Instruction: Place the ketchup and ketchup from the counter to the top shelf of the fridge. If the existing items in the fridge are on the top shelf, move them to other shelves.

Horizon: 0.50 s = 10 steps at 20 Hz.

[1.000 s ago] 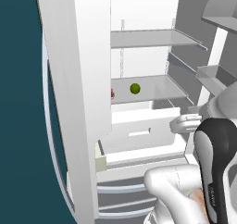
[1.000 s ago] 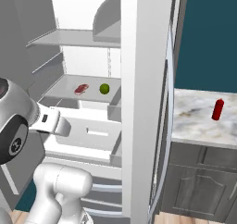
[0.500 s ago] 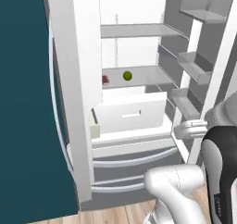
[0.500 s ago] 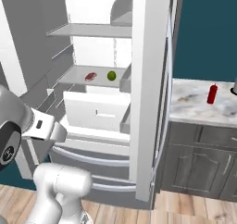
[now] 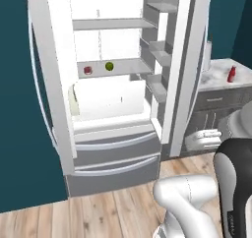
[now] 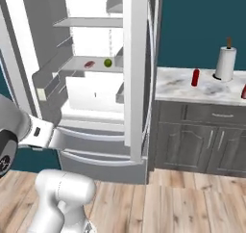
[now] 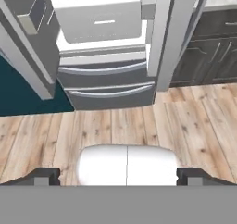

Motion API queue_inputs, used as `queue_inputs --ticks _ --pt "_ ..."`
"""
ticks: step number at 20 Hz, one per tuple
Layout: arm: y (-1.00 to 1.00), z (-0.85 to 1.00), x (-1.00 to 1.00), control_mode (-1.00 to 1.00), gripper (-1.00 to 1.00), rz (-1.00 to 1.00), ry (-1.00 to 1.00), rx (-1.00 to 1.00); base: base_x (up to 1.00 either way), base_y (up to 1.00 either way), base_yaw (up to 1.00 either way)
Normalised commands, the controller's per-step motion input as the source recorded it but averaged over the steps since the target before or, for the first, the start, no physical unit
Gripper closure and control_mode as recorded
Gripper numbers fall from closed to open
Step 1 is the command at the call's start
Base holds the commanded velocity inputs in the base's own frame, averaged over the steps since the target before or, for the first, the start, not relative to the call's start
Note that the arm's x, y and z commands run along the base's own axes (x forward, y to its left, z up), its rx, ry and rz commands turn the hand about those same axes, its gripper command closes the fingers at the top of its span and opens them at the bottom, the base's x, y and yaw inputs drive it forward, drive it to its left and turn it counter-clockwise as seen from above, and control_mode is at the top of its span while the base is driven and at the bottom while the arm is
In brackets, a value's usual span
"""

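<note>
The fridge (image 5: 114,154) stands open, and its top shelf (image 5: 110,23) (image 6: 89,21) is bare. On the shelf below (image 5: 123,65) lie the dark-red lump (image 5: 87,70) (image 6: 89,64) and the yellow-green fruit (image 5: 109,66) (image 6: 108,62). One ketchup bottle (image 6: 195,77) (image 5: 231,74) stands upright on the marbled counter (image 6: 182,85). A second ketchup bottle (image 6: 244,92) is cut by the right edge of the right base view. My gripper (image 7: 118,177) hangs low over the wooden floor, well back from the fridge. It is open, its fingertips (image 7: 44,177) far apart with nothing between them.
The fridge's left door (image 5: 49,84) and right door (image 5: 184,70) swing out, the right one standing between the fridge and the counter. A white drawer (image 7: 99,18) is pulled forward. A paper-towel roll (image 6: 224,63) stands on the counter. Wooden floor (image 7: 194,121) lies in front.
The base has backed away from the fridge, so the whole scene has shrunk and shifted. More of the counter, bottles and floor has come into view. Fruit and lump stay where they were.
</note>
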Motion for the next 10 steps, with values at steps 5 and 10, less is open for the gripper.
queue_inputs --ticks 5,10 --pt "0.00 0.00 0.00 1.00 -1.00 0.00 0.00 0.00 0.04 -0.99 -0.15" --pt "0.00 0.00 0.00 1.00 -1.00 0.00 0.00 0.00 0.40 -1.00 -0.13"
